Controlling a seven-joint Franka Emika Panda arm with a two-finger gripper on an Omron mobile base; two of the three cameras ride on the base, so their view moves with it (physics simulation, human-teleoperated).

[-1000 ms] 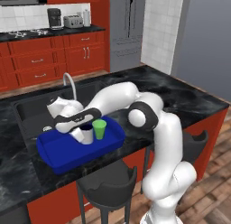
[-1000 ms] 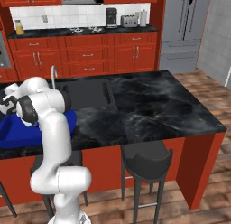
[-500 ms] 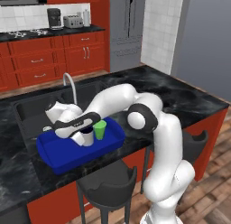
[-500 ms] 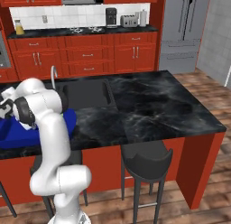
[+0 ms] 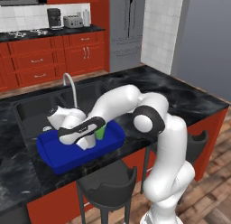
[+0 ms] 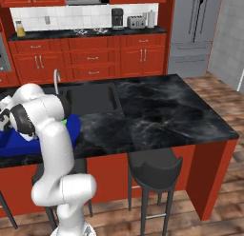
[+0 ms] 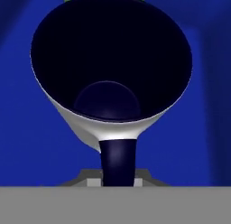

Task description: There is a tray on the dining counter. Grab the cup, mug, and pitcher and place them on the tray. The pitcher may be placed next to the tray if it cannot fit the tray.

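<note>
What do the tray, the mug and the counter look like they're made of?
Tray: probably plastic, an even bright blue with soft rounded corners and a dull sheen.
Mug: looks like glazed ceramic, a smooth pale outside and a glossy dark inside, though the render leaves that open.
Counter: polished black stone, marble-like, with pale veins and reflections.

Tray (image 5: 63,157) dull blue plastic; mug (image 7: 90,128) smooth white outside, dark glossy inside; dining counter (image 5: 189,94) polished black marble.
</note>
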